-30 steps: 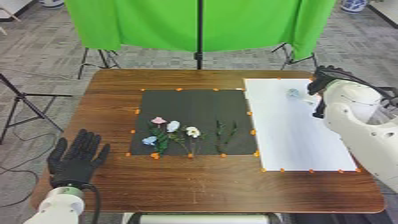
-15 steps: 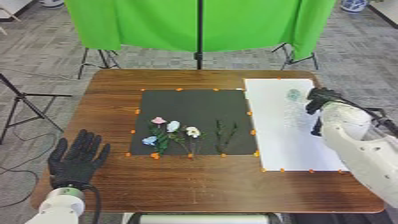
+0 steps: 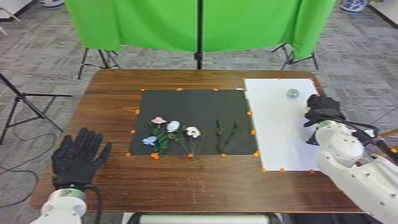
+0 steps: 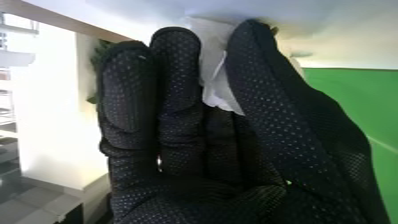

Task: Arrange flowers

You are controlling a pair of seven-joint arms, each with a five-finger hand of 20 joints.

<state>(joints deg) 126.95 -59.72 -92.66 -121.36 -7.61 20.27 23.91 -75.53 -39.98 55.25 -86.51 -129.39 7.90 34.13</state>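
Observation:
My right hand [image 3: 323, 108] is over the right side of the white sheet. In the right wrist view, a white, petal-like thing [image 4: 213, 55] is pinched between the thumb and fingers of that hand [image 4: 195, 165]. A small bluish-green clear vase [image 3: 293, 93] stands near the sheet's far end, to the left of and beyond the hand. On the black mat lie a pink flower [image 3: 158, 120], two blue flowers [image 3: 149, 140] and a white flower [image 3: 173, 126], with two green sprigs [image 3: 221, 135] to their right. My left hand [image 3: 76, 162] hovers open at the table's left side.
The black mat [image 3: 191, 102] and white sheet [image 3: 282, 135] lie side by side on the brown table [image 3: 204, 187], with orange markers along their edges. A green cloth [image 3: 151, 25] hangs behind the table, with tripod stands around it.
My right hand has moved nearer to the robot along the white sheet's right side, away from the clear vase. The left hand has stayed at its place, with only a slight shift.

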